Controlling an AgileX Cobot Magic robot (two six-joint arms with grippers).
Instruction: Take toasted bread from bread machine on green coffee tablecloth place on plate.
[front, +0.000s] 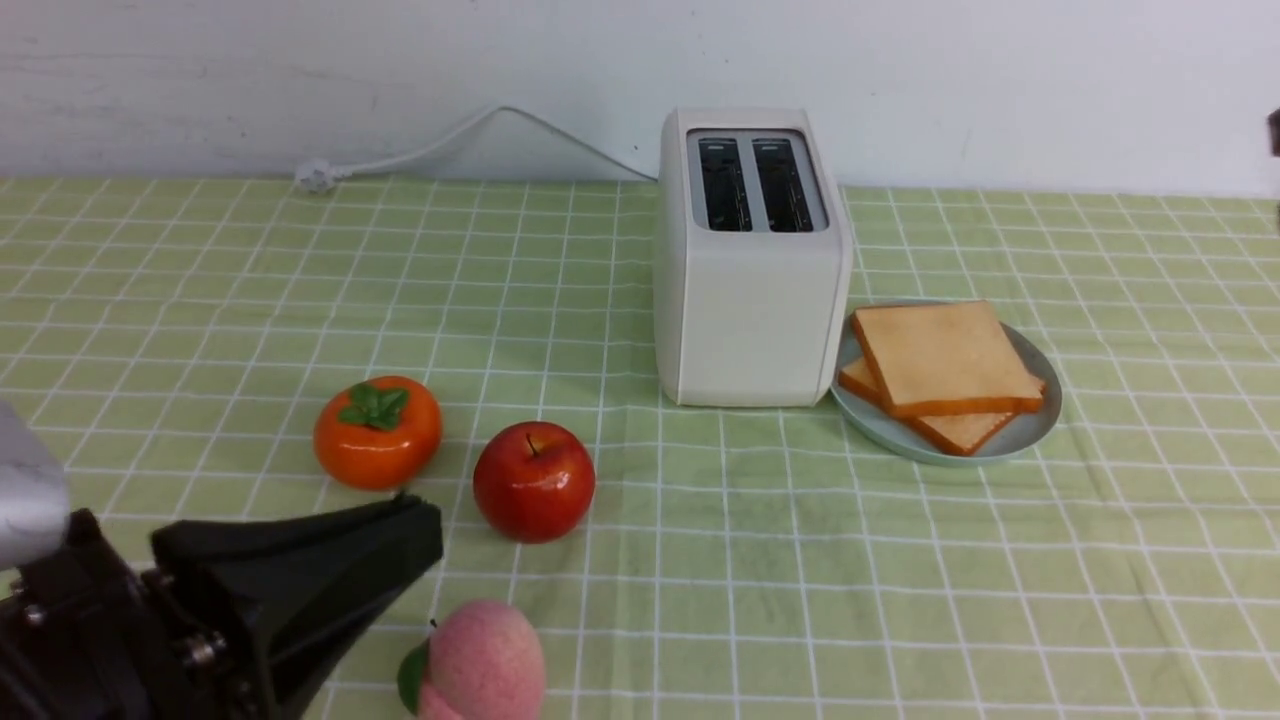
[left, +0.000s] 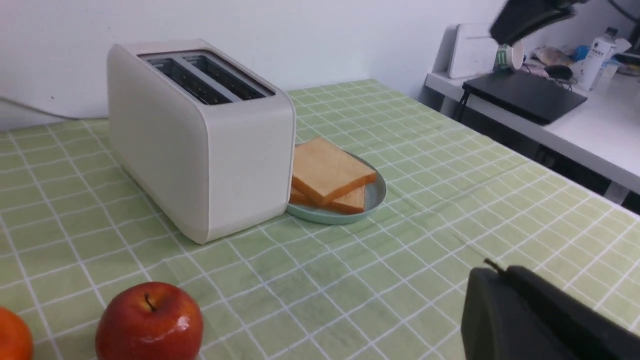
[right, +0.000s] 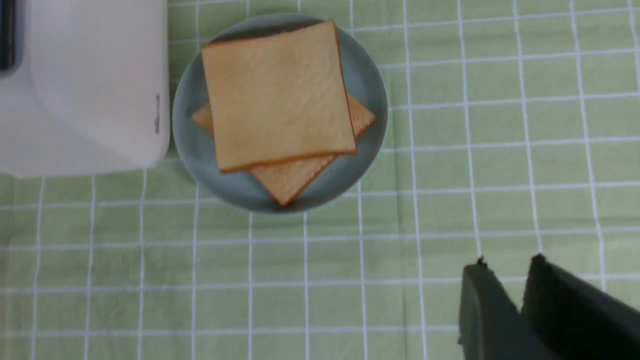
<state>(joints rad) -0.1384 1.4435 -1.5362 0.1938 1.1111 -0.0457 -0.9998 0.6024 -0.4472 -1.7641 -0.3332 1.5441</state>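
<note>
Left gripper closed, empty, raised beside peach. Right gripper narrowly parted, holding nothing, above green coffee tablecloth. Both toasted bread slices lie stacked, askew, on plate, just beside bread machine.

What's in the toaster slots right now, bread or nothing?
Nothing. Both slots of the toaster show bare and dark, and two toast slices lie stacked on the plate.
</note>
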